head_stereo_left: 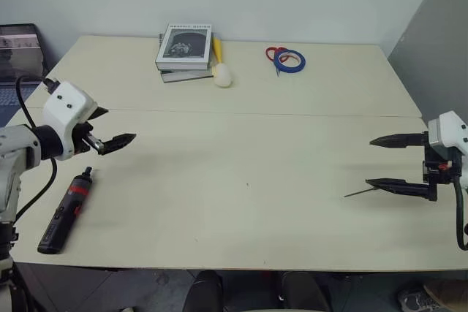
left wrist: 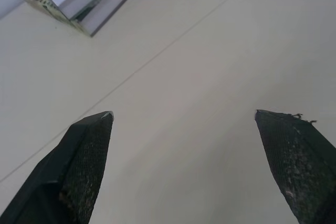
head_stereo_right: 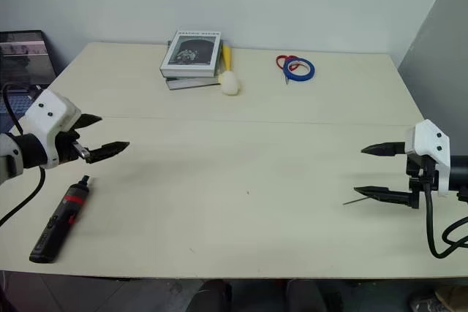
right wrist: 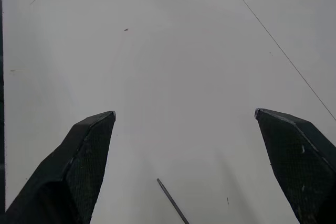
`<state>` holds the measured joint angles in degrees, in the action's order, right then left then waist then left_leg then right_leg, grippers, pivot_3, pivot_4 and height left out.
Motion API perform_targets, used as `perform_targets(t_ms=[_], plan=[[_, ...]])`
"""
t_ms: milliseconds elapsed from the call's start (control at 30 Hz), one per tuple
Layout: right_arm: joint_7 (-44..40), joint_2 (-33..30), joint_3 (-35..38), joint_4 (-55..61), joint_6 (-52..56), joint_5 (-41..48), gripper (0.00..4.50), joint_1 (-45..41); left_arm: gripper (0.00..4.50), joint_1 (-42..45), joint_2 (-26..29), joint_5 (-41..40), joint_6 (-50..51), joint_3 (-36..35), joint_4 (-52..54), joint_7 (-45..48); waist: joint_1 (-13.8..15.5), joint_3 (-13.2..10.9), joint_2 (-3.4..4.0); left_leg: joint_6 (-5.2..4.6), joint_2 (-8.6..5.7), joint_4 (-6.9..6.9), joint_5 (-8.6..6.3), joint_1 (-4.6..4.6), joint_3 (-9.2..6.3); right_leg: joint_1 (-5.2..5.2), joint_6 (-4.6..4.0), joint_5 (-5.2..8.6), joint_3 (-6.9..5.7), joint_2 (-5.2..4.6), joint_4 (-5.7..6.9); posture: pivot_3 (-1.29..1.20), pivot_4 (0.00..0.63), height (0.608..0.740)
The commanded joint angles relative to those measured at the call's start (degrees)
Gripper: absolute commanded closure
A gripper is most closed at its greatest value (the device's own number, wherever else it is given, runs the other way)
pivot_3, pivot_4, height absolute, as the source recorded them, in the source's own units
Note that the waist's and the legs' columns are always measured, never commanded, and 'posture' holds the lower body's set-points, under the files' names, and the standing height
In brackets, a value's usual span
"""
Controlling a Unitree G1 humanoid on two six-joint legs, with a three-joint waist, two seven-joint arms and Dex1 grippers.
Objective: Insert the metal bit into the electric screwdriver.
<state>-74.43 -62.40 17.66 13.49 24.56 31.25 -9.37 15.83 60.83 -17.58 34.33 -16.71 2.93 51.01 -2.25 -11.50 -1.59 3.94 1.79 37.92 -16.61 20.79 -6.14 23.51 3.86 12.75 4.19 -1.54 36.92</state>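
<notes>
The electric screwdriver (head_stereo_left: 66, 210), black with a red band, lies flat near the table's front left corner, its narrow tip pointing away from me. My left gripper (head_stereo_left: 117, 128) hovers open above the table, just beyond and right of that tip, with nothing between its fingers (left wrist: 89, 156). The metal bit (head_stereo_left: 360, 192), a thin dark rod, lies on the table at the right. My right gripper (head_stereo_left: 370, 161) hangs open over it, fingers pointing left, and holds nothing. In the right wrist view the metal bit (right wrist: 173, 202) lies between the spread fingers (right wrist: 84, 161), low on the tabletop.
At the back of the pale table (head_stereo_left: 241, 210) lie stacked books (head_stereo_left: 184, 47), a yellow-handled tool with a white head (head_stereo_left: 221, 71), and red scissors with a blue tape roll (head_stereo_left: 289, 60). A laptop (head_stereo_left: 18, 49) sits beyond the left edge.
</notes>
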Motion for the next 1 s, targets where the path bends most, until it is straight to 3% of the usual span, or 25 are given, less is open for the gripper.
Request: perform_targets(t_ms=[33, 233, 433, 533, 700, 1000], plan=[[1.33, 2.27, -2.96, 2.44, -0.64, 1.25, 0.02, -4.03, 0.0, -4.9, 0.81, -0.7, 10.51, -7.5, 7.52, -4.45, -0.16, 0.0, -0.01, 0.0, 0.0, 0.0, 0.0, 0.0, 0.0, 0.0, 0.0, 0.0, 0.0, 0.0, 0.01, 0.0, 0.15, 0.74], [0.6, 5.71, -8.57, 3.03, -0.22, 2.03, 0.02, -9.75, 0.0, -12.5, 1.48, -0.64, 24.31, -14.4, 12.53, -7.51, -0.84, -0.05, 0.0, 0.0, 0.01, -0.02, 0.0, 0.0, -0.03, 0.04, -0.05, 0.03, -0.02, 0.0, 0.02, 0.0, 0.15, 0.74], [-1.47, 7.35, -14.26, 1.14, -1.35, 0.34, 0.02, -14.83, 0.0, -16.11, 3.53, -0.3, 30.58, -16.91, 11.49, -8.16, -0.83, -0.04, -0.07, 0.0, 0.0, -0.01, 0.0, -0.02, -0.04, 0.02, -0.3, 0.17, -0.02, 0.0, 0.03, 0.0, 0.15, 0.74], [-2.33, 11.42, -19.97, -0.46, 1.88, 1.02, 0.02, -24.57, 0.0, -13.55, 5.98, -0.6, 32.88, -13.18, 5.16, -7.48, -1.05, -0.05, -0.05, 0.0, 0.0, -0.01, 0.0, -0.04, -0.04, 0.05, -0.31, 0.17, -0.03, 0.0, 0.04, 0.0, 0.15, 0.74], [-7.71, 15.12, -25.07, -1.91, 4.01, 2.31, 0.02, -32.35, 0.0, -8.65, 7.07, -1.94, 36.87, -6.88, 0.43, -7.25, -1.05, -0.08, -0.02, 0.0, 0.01, -0.07, 0.0, -0.04, -0.09, 0.12, -0.34, 0.15, -0.06, 0.03, 0.11, 0.0, 0.15, 0.74], [-14.38, 18.82, -30.24, -4.8, -0.07, -0.02, 0.02, -36.64, 0.0, 2.58, 7.18, -1.66, 41.7, 2.93, -9.41, -9.16, -0.95, -0.05, -0.11, 0.02, 0.01, -0.11, -0.01, 0.15, -0.1, 0.25, -0.17, -0.02, -0.1, 0.02, 0.04, 0.0, 0.15, 0.74]])
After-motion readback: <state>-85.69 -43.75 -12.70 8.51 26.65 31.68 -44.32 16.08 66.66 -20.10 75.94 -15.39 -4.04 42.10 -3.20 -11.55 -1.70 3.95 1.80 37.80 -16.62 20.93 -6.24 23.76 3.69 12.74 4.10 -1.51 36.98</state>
